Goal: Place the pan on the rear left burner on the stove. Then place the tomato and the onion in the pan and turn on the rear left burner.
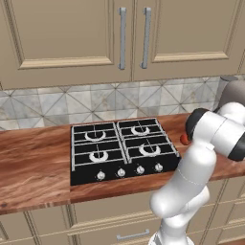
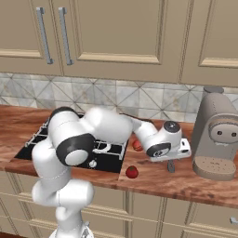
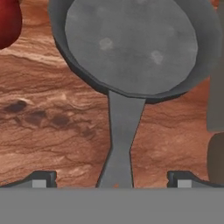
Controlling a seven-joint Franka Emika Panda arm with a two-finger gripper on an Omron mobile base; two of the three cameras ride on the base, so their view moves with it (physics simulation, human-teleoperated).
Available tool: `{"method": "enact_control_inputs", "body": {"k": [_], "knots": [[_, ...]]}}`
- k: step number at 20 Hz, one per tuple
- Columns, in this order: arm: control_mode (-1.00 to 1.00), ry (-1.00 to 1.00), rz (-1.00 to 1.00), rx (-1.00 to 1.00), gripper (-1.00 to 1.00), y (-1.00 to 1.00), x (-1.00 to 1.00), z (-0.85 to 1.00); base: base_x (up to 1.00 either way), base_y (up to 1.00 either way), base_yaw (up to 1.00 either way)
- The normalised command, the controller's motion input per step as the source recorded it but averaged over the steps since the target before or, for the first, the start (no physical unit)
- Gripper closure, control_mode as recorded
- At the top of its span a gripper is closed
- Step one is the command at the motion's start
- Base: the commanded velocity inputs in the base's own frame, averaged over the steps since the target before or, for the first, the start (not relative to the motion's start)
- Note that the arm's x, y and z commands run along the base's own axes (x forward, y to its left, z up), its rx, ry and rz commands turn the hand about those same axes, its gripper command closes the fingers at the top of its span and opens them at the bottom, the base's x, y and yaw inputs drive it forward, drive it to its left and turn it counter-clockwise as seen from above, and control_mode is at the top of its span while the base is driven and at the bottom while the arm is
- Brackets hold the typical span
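Lying on wooden tabletop (image 3: 48, 127), round shallow dark grey pan (image 3: 131, 43) fills top of hand view, flat grey handle (image 3: 120, 140) running down between two dark fingertips (image 3: 41, 178). Hand (image 2: 171, 163) wide open, gripping nothing, hovering over handle. Right base view: hand right of black four-burner stove (image 1: 122, 148), white arm hiding pan; red tomato (image 2: 132, 172) near tabletop front edge, beige coffee machine (image 2: 216, 139) at right. Left base view: rear left burner (image 1: 94, 135) bare.

The pan's handle (image 3: 120, 140) has bare worktop (image 3: 52, 131) on both sides. A red thing (image 3: 8, 22) crowds the pan (image 3: 131, 43) at 10 o'clock in the hand view. The coffee machine (image 2: 216, 139) blocks the gripper's (image 2: 171, 165) 3 o'clock side.
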Motion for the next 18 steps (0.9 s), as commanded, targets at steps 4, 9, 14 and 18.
{"method": "enact_control_inputs", "body": {"k": [4,9,14,18], "knots": [[-1.00,0.00,0.00,0.00,-1.00,-0.13,0.01,0.00,0.00,0.00,0.00],[-1.00,0.00,0.00,0.00,-1.00,0.00,0.11,-0.10,0.00,0.00,0.00],[-1.00,0.00,0.00,0.00,-1.00,0.01,0.18,-0.19,0.00,0.00,0.00],[-1.00,0.00,0.00,0.00,-1.00,0.01,0.15,-0.23,0.00,0.00,0.00]]}}
